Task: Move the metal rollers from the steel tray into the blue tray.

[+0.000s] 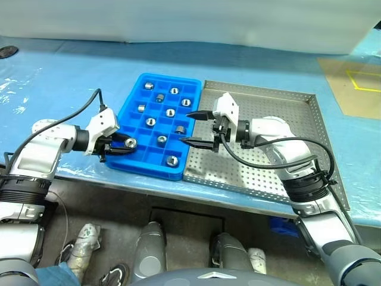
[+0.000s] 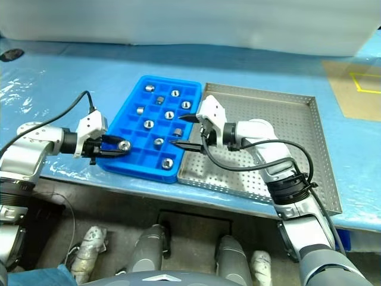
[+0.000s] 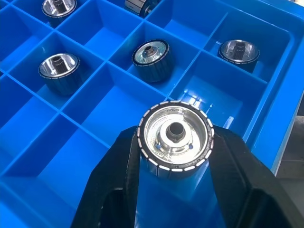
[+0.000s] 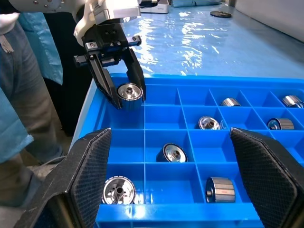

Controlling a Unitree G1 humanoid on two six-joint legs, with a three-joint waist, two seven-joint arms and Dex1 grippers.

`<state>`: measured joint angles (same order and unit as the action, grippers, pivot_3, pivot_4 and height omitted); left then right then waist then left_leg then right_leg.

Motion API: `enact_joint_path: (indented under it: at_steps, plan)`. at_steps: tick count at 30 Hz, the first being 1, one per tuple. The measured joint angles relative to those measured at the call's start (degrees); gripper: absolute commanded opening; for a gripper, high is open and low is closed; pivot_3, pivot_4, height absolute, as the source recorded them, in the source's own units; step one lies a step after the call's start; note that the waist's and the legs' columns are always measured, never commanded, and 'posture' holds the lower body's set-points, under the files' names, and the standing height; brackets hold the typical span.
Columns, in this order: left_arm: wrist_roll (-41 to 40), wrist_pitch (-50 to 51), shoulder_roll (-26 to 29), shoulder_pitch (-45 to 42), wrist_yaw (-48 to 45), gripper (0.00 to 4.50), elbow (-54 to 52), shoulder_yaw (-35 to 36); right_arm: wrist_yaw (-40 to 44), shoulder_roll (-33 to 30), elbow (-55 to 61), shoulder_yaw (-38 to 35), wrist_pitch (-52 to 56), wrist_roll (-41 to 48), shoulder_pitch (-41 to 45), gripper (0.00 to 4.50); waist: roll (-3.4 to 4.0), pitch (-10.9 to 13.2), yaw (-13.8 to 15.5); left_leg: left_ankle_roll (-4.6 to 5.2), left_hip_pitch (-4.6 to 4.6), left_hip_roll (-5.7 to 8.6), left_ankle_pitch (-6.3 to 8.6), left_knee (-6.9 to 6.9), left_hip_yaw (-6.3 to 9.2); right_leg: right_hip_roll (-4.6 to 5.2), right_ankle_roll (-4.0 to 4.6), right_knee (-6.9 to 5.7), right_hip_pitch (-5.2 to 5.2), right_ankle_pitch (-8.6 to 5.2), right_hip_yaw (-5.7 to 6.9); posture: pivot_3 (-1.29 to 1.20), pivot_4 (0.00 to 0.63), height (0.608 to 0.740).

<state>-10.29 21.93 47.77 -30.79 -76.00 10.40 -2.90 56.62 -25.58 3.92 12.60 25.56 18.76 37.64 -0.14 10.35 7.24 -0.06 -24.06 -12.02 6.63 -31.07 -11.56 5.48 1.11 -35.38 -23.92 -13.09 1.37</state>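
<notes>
Left wrist view: left gripper (image 3: 175,156) clenched on a roller (image 3: 175,138) above the blue tray's (image 1: 128,107) near-left corner. Right wrist view: a person's clothing beside that tray; right gripper (image 1: 198,128), fingers spread, empty, at its right edge beside the steel tray (image 1: 297,101).

Blue tray (image 1: 132,110) left of steel tray (image 1: 286,119).

roller between the left gripper's fingers (image 3: 175,138): bright polished metal, mirror-like face, dark ribbed rim
blue tray (image 1: 134,105) under that gripper: smooth glossy plastic, light glinting off its walls
steel tray (image 1: 286,101) behind the right gripper: dull silver metal, perforated floor
fingers (image 4: 263,173) of the right gripper: matt black, finely textured
table cover (image 1: 53,77): shiny wrinkled blue film
</notes>
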Motion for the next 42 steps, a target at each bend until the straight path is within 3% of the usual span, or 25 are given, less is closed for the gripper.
enact_joint_path:
  at_steps: [11, 18, 23, 27, 32, 38, 42]
  plan:
    - [0.84, -3.20, -0.14, 0.26, 0.04, 1.73, 2.37, -2.41, -0.53, -0.09, 0.01, -0.02, 0.01, -0.45, -0.43, 4.11, -0.01, -0.01, -0.17, -0.19, 0.06, -0.19, -0.12, -0.07, 0.00, -0.18, 0.01, -0.27, -0.09, 0.00, -0.07, 0.08, 0.150, 0.740]
    - [1.92, -5.14, -0.09, -0.54, 1.40, 4.00, 3.44, -2.39, -0.56, -0.20, 0.01, -0.04, 0.00, -0.61, -0.47, 4.11, -0.02, -0.02, -0.35, -0.23, 0.05, -0.17, -0.13, -0.06, -0.01, -0.19, 0.05, -0.22, -0.11, -0.02, -0.12, 0.08, 0.150, 0.740]
    - [1.79, -5.21, -1.25, -1.96, 1.11, 4.00, 3.95, -3.44, -0.55, -0.46, 0.02, -0.10, -0.04, -0.66, -0.53, 4.11, -0.02, -0.02, -0.19, -0.24, 0.02, -0.17, -0.13, -0.04, -0.01, -0.19, 0.07, -0.24, -0.12, -0.04, -0.07, 0.07, 0.150, 0.740]
    - [2.75, -8.66, -6.44, -9.76, 2.16, 4.00, 9.67, -4.63, -0.59, -0.86, 0.17, -0.19, -0.09, -0.80, -0.67, 4.11, -0.04, -0.01, 0.44, -0.23, -0.03, -0.16, -0.13, -0.19, -0.03, -0.18, 0.08, -0.34, -0.06, -0.03, -0.01, 0.03, 0.150, 0.740]
    - [8.30, -19.75, -15.45, -24.25, 5.40, 4.00, 25.62, -8.67, -1.56, -1.68, 0.96, -0.83, -0.05, -0.85, -1.07, 4.11, -0.06, -0.03, 0.24, -0.22, 0.09, -0.03, -0.13, -0.44, 0.01, -0.11, 0.07, -0.37, 0.20, 0.07, -0.11, -0.03, 0.150, 0.740]
    - [13.27, -28.99, -26.41, -35.87, 10.38, 4.00, 49.44, -10.48, -4.55, -3.81, 3.29, -3.40, 0.78, -0.91, -3.55, 4.11, -0.09, -0.04, -0.22, -0.19, -0.09, -0.03, -0.13, -0.56, 0.00, -0.16, 0.05, -0.33, 0.11, 0.09, -0.08, -0.13, 0.150, 0.740]
    - [16.50, -31.83, -30.96, -40.95, 16.80, 4.00, 58.93, -10.56, -7.17, -4.13, 6.81, -4.29, 2.30, -0.90, -6.04, 4.11, -0.09, -0.04, -1.16, -0.06, -0.16, -0.02, -0.04, -0.56, 0.00, -0.16, 0.04, -0.31, 0.06, 0.09, -0.06, -0.20, 0.150, 0.740]
